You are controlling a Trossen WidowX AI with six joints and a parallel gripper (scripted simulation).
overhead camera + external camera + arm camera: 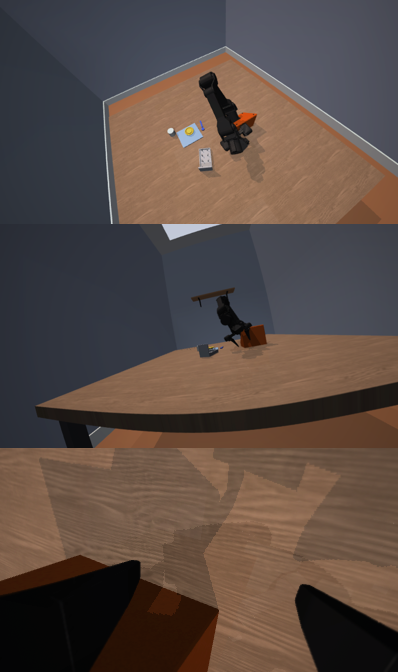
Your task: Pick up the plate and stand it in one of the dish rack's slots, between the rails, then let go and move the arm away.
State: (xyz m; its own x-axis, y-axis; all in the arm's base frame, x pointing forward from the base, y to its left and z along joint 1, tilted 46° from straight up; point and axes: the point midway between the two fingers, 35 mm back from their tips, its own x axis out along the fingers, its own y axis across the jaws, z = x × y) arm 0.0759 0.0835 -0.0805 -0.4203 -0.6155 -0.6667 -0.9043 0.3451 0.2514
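Observation:
The yellow plate (189, 130) (211, 347) lies flat on a light blue mat (192, 141). The grey dish rack (205, 159) (203, 351) stands on the table in front of the mat, and no plate is in its slots. My gripper (236, 148) (241, 342) (217, 580) is open and empty. It hangs low over the table beside the orange base block (246, 118) (254, 335) (165, 638), to the right of the rack and well away from the plate. The wrist view shows neither the plate nor the rack.
A white cup (171, 131) stands left of the mat. A small blue utensil (201, 125) (222, 347) lies right of it. A grey skirting board runs along the foot of the walls. A wall shelf (212, 294) hangs behind the arm.

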